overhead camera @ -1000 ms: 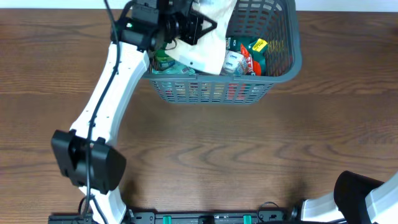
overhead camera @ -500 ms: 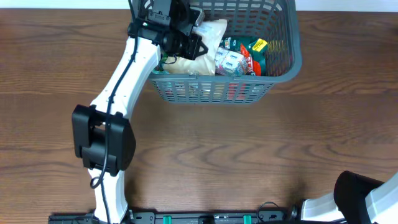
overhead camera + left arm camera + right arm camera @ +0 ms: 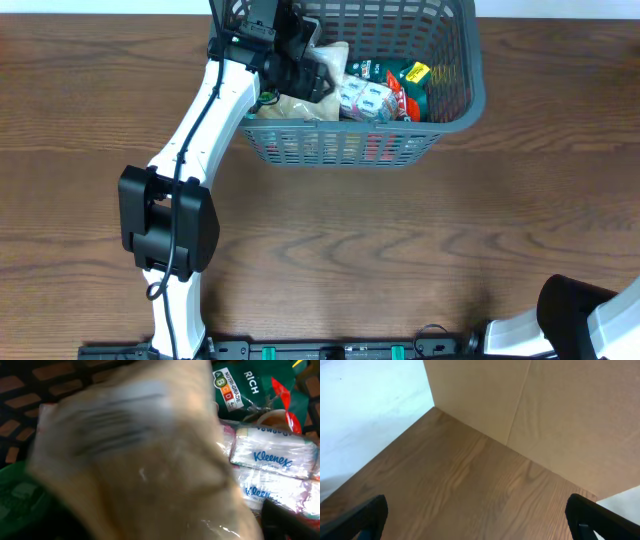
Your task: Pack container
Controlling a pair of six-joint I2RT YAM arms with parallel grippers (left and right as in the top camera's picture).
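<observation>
The grey basket (image 3: 350, 146) sits at the far edge of the bench (image 3: 400, 250). The left pincer (image 3: 308, 74) reaches inside over a pale packet (image 3: 140, 460), probably to seat it beside the tissue packs (image 3: 272, 455); it is opening to let go. The right pincer (image 3: 477, 522) idles, fingers apart.

Reaches left arm (image 3: 205, 115) over container (image 3: 345, 145) left rim, left gripper (image 3: 300, 68) inside, opening to let go; holds right gripper (image 3: 477, 512) splayed, well away.
</observation>
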